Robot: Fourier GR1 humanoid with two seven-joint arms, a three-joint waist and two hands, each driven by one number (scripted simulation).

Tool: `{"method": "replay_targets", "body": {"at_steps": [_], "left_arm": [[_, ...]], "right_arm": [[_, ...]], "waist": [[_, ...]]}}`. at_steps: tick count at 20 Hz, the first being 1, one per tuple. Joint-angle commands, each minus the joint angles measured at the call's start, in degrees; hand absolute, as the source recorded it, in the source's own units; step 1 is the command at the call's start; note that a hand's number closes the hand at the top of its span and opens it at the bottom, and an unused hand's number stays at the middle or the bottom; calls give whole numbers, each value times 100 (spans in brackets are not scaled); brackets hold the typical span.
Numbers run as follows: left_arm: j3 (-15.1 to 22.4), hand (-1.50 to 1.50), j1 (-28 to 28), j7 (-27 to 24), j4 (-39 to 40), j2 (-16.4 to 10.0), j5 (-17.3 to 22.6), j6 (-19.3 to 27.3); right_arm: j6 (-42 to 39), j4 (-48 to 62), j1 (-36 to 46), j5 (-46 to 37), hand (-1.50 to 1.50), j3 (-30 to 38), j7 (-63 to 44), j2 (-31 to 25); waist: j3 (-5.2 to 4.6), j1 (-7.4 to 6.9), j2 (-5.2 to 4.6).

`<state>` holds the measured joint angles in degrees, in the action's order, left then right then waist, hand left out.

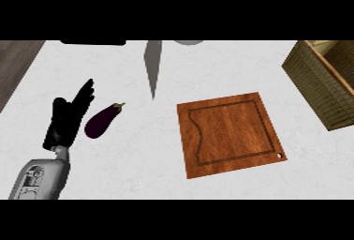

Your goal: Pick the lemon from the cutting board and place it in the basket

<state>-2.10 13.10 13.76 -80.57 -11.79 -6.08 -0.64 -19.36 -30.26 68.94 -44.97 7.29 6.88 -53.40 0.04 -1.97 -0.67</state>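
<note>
A: Left hand (66,123), low at view's left: fingers straight, upright, holding nothing. Glossy purple eggplant (104,121) just beside it on the pale marbled counter (138,164).
B: Lemon?
A: None shows. Cutting board (228,133), reddish wood with a juice groove, lies bare; woven basket (321,84) at right edge, interior mostly hidden. Right hand out of view.
B: Handling, if found?
A: Likely light, firm, waxy, prone to roll; wrap fingers round its middle.

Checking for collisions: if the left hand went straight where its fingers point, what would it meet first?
Likely just bare counter; the eggplant lies beside the left hand, off that line. Farther on, perhaps the dark object.
</note>
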Motion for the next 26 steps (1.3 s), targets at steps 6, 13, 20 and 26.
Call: {"method": "replay_targets", "body": {"at_steps": [6,13,20,26], "left_arm": [[-72,0,226,134,52,-22,3,-24],[-146,0,52,-28,19,-110,2,-86],[-26,0,223,83,46,56,-105,28],[-138,0,-21,-201,153,-1,-44,-38]], "right_arm": [[180,1264,-61,274,150,555,127,196],[746,1630,-206,624,-150,1025,591,380],[1507,1612,3,1159,-150,1706,550,171],[1571,1833,-268,1498,-150,2179,424,-616]], "waist": [[4,18,-13],[9,-40,-22],[10,-43,-25],[9,1,-22]]}}
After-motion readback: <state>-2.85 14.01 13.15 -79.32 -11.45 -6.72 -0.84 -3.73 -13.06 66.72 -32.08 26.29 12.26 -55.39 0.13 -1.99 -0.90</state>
